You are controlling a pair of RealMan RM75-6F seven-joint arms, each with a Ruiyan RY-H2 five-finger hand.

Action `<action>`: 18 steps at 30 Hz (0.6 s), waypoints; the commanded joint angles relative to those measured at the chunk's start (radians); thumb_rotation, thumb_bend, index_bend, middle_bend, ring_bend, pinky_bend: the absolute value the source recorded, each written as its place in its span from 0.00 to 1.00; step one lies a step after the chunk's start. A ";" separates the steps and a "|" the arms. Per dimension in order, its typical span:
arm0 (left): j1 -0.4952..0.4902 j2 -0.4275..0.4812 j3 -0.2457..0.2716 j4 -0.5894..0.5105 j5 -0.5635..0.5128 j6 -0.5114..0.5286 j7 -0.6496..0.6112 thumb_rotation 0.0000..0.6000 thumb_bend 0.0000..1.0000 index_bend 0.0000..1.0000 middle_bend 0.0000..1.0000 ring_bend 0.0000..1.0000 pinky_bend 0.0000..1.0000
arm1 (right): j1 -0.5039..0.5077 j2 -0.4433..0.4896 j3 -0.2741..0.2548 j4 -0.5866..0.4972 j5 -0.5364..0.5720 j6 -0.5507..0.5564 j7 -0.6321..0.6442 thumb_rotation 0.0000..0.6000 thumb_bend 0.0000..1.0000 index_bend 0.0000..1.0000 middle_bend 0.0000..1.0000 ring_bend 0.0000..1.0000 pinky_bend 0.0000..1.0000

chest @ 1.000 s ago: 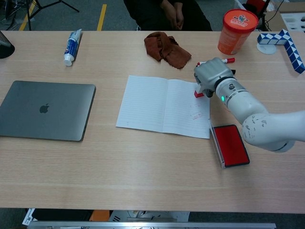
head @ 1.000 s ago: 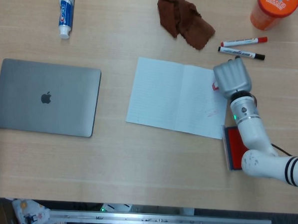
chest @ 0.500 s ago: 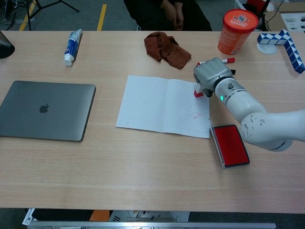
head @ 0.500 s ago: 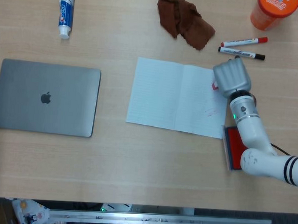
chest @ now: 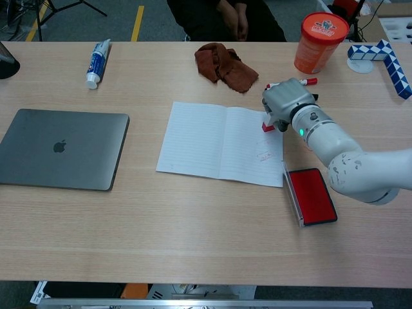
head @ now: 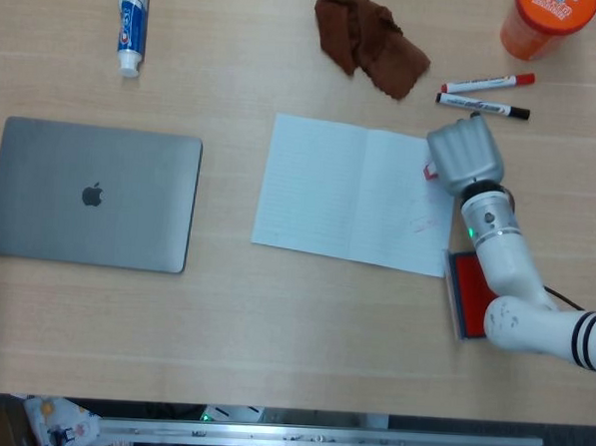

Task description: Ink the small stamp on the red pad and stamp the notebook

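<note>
near the table's right edge the red pad (chest: 311,196) lies open. a red mark (chest: 264,155) already sits on the notebook (chest: 219,140), but i judge the stamping still under way. my right hand (chest: 286,102) seems curled around the small stamp (chest: 268,126) at the page's far right corner.

A lab: tripod legs (chest: 64,8) behind a cluttered test table (chest: 193,225)

A closed grey MacBook (head: 90,194) lies far to the hand's left; a toothpaste tube (head: 133,23) beyond it; a crumpled brown cloth (head: 369,42) and two markers (head: 485,93) just past the hand; an orange canister (chest: 319,42) and a blue-and-white snake puzzle (chest: 385,59) further right.
</note>
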 commanded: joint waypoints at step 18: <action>-0.004 0.007 0.003 -0.029 0.020 0.005 0.015 1.00 0.29 0.00 0.00 0.00 0.02 | -0.060 0.273 -0.033 -0.315 -0.067 0.049 0.081 1.00 0.51 0.91 0.66 0.47 0.37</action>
